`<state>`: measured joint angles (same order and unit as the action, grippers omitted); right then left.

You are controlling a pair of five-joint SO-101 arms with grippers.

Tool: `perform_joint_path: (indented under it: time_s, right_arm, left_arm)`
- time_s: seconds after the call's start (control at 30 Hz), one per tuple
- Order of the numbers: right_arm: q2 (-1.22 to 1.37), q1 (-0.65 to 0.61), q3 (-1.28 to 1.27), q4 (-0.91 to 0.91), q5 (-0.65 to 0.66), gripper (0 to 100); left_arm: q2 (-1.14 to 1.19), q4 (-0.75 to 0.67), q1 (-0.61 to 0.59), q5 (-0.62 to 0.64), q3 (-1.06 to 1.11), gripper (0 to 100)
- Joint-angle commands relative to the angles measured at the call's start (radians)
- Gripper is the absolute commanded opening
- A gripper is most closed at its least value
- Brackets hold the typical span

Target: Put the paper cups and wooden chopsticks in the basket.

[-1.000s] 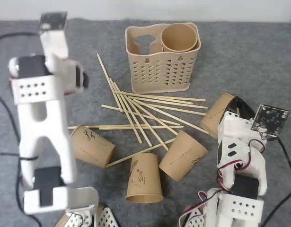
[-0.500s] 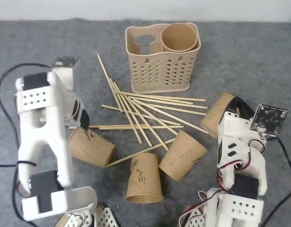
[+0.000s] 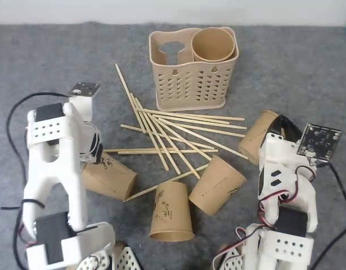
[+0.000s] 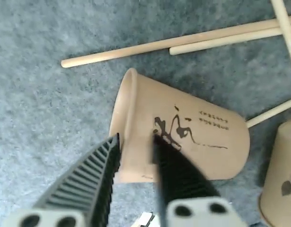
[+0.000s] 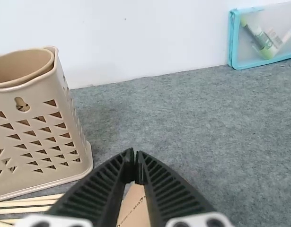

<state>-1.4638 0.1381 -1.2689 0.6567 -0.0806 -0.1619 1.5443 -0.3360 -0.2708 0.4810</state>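
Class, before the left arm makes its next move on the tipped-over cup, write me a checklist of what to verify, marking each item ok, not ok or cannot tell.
1. Jaws of the left gripper open: ok.
2. Rim of the lying cup between the jaws: ok.
3. Jaws touching the lying cup: cannot tell.
4. The basket has a free compartment beside the cup already inside: ok.
5. The right gripper is shut and away from the lying cup: ok.
6. The chopstick by the lying cup's base is clear of it: cannot tell.
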Motion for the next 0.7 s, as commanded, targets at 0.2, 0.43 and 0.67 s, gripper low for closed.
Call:
perform_joint_path:
  time_s: [0.2, 0.43, 0.67]
  right_arm:
    - [-0.016, -0.004, 0.008, -0.022, 0.021, 0.8]
    - [-0.016, -0.004, 0.008, -0.022, 0.021, 0.8]
    - [-0.016, -0.004, 0.008, -0.022, 0.021, 0.8]
  left_arm:
    - [-0.009, 0.038, -0.008, -0.04, 0.015, 1]
    - [-0.011, 0.112, -0.014, -0.034, -0.134, 1]
    - [-0.008, 0.176, -0.068, -0.034, -0.298, 1]
